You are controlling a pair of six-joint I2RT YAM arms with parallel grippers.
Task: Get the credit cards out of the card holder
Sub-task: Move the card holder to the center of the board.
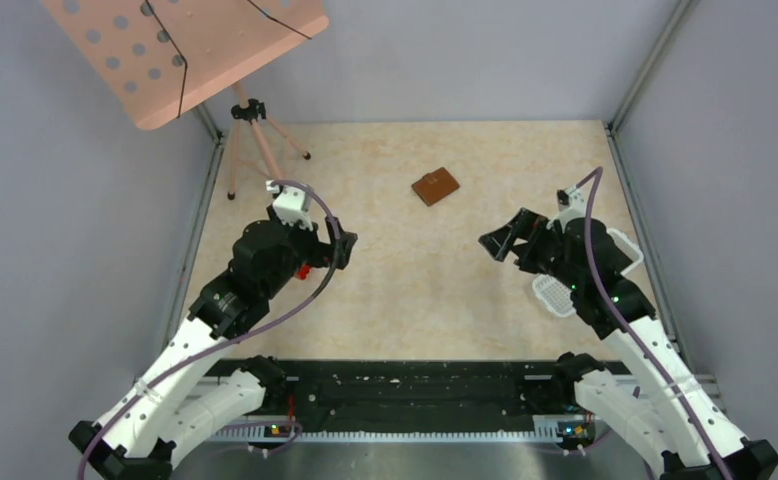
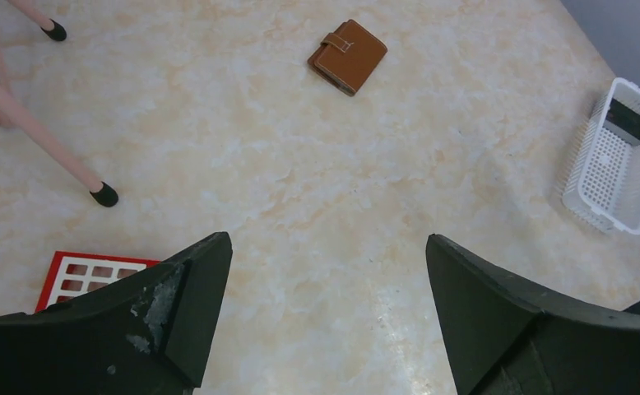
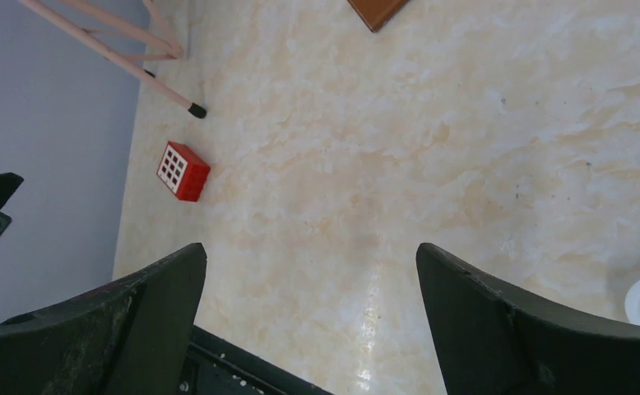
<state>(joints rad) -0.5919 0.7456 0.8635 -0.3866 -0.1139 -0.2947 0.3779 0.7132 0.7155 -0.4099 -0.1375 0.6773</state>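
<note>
The card holder point(image 1: 436, 186) is a small brown wallet. It lies closed and flat on the beige table, at the far middle. The left wrist view shows it point(image 2: 347, 56) with its tab on top. In the right wrist view only its corner point(image 3: 377, 10) shows at the top edge. No cards are visible. My left gripper point(image 1: 342, 245) is open and empty, near and to the left of the holder; its jaws point(image 2: 325, 243) stand wide over bare table. My right gripper point(image 1: 498, 240) is open and empty, near and to the right of the holder; its jaws point(image 3: 310, 247) stand wide too.
A red keypad-like block point(image 1: 305, 270) lies under my left gripper and shows in both wrist views point(image 2: 86, 276) point(image 3: 183, 171). A white perforated tray point(image 1: 555, 295) sits beside my right arm point(image 2: 617, 156). A pink tripod point(image 1: 255, 130) with a perforated board point(image 1: 180, 50) stands at the far left. Grey walls enclose the table.
</note>
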